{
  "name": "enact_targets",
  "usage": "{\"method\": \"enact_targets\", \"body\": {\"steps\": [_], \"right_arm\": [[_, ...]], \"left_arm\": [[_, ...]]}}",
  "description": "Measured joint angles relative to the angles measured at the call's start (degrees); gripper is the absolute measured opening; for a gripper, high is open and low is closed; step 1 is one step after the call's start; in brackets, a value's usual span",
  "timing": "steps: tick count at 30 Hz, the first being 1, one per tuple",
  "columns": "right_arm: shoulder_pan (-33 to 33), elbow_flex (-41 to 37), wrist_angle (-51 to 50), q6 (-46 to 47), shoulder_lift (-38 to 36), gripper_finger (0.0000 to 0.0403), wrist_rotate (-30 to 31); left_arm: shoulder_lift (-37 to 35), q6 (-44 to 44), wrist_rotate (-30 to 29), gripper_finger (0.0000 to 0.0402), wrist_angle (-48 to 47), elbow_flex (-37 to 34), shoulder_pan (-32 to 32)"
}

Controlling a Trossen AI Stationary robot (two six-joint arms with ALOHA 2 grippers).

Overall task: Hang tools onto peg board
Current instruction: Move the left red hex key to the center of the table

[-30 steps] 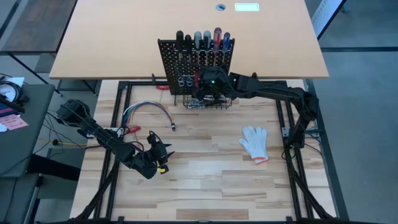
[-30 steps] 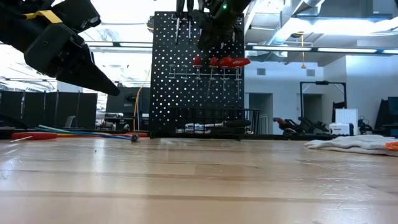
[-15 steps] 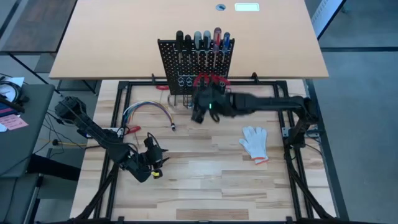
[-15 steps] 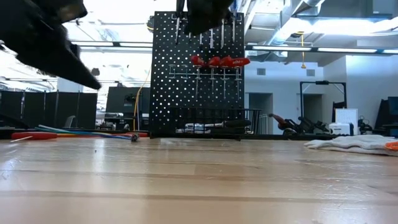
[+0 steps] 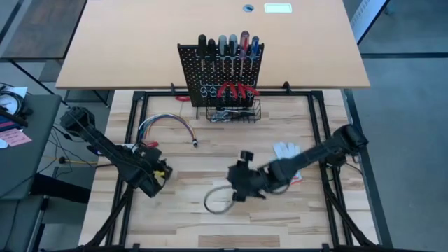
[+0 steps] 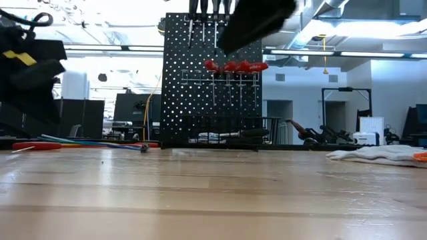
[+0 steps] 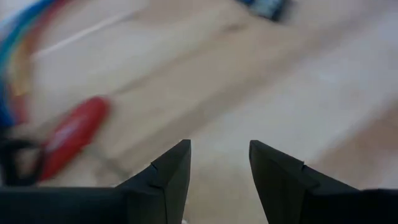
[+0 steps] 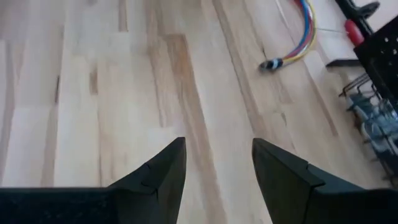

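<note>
Left claw: my left claw [image 7: 217,146] is released and holds nothing. It hovers low over the near left part of the desk [image 5: 210,164].
Right claw: my right claw [image 8: 217,144] is also spread and empty, above the middle of the desk and well apart from the board.
Nearest loose tool: one red-handled tool [image 7: 71,135] lies flat on the desk near my left claw, off to one side of the fingers and not between them.
Long axis: in the left wrist view its handle runs on a slant to my fingers. I judge the wrist must turn before the claw closes.
Nearer arm: the left, clearly. The right would have to cross the desk.
Peg board: one peg board [image 5: 210,73] stands upright at the far edge, well apart from both claws.
Screwdrivers hung: six screwdrivers [image 5: 227,44] in the top row: two black, two grey, one red, one blue.
Pliers: red-handled pliers [image 5: 234,89] hang lower down. I cannot count them for certain.
Basket: one wire basket [image 5: 241,105] at the foot of the board holds silvery metal pieces, too small to count.
Others: one cable bundle [image 5: 166,122] and one white glove [image 5: 287,155].
</note>
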Motion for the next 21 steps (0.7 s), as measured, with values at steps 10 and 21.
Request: {"method": "enact_targets", "body": {"steps": [10,21], "right_arm": [[8.4,-2.3,1.6,5.5,0.0,0.0189,12.0],[7.9,-2.3,2.7,5.5,0.0,0.0188,13.6]], "left_arm": [[0.6,-0.7,8.4,0.0159,3.9,-3.4,6.9],[1.4,1.1,14.7,0.0159,5.2,-4.0,14.3]]}}
